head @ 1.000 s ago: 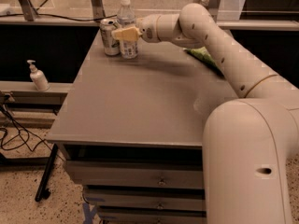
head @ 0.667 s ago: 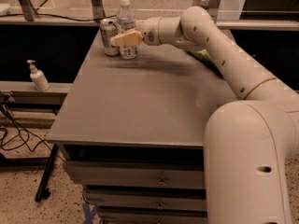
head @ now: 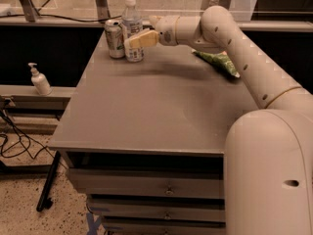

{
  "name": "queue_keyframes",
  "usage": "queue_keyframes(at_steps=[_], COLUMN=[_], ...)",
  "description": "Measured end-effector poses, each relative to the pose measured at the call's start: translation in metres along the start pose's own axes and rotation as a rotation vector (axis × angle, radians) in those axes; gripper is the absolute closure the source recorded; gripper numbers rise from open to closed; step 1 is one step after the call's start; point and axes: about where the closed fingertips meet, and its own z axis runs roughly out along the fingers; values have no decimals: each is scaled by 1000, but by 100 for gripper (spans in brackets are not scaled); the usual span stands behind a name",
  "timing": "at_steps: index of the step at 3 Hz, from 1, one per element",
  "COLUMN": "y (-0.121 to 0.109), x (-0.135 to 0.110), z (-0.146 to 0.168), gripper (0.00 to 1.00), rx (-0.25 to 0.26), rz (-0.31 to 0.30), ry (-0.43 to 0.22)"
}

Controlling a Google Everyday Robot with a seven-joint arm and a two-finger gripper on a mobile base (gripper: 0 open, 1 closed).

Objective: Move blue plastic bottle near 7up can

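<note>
The blue plastic bottle [head: 131,21] stands upright at the far left corner of the grey table [head: 146,111]. It has a white cap and a white-and-blue label. The 7up can [head: 115,39] stands right next to it on its left, about touching. My gripper [head: 135,39] reaches in from the right at the height of the bottle's lower half, with its cream tip overlapping the front of the bottle. The part of the gripper behind the bottle is hidden.
A green snack bag [head: 220,61] lies at the far right of the table, under my arm. A small white pump dispenser [head: 39,80] stands on a low ledge to the table's left. Drawers sit under the tabletop.
The bottle and can have stayed in place side by side. My gripper has shifted only slightly at the bottle.
</note>
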Motion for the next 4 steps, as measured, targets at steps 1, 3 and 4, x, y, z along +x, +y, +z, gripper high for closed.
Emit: queue_keyframes(at_steps=[1, 3, 4], y=[-6, -18, -22], x=[-29, -70, -67], z=[-47, -189, -208], gripper=[0, 0, 0], rx=[45, 238, 262], rz=[-62, -127, -124], ry=[-20, -92, -90])
